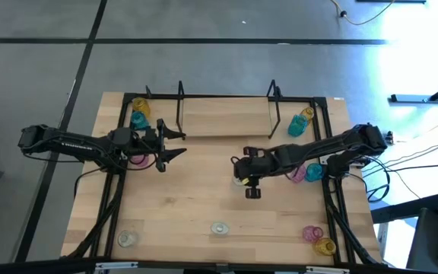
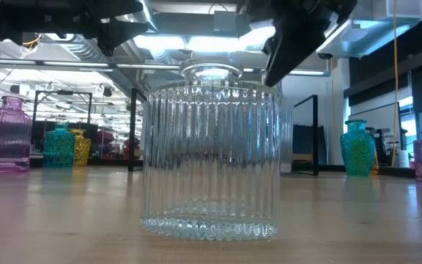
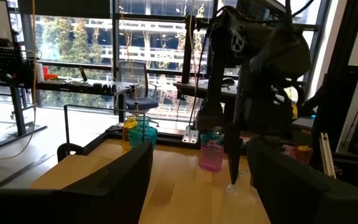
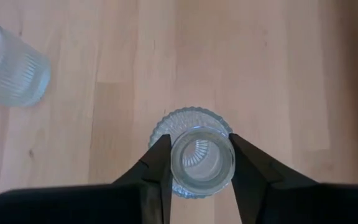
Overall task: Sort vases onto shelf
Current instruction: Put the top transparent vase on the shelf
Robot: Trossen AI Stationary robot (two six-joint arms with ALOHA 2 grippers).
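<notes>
Pinching the neck of a clear vase (image 4: pixel 197 158) between both fingers, my right gripper (image 4: pixel 199 163) points straight down at it on the table (image 4: pixel 278 68). Another clear vase (image 4: pixel 8 62) lies off to one side. My left gripper (image 1: pixel 175 144) hovers spread wide, just before the shelf (image 1: pixel 226 116).
</notes>
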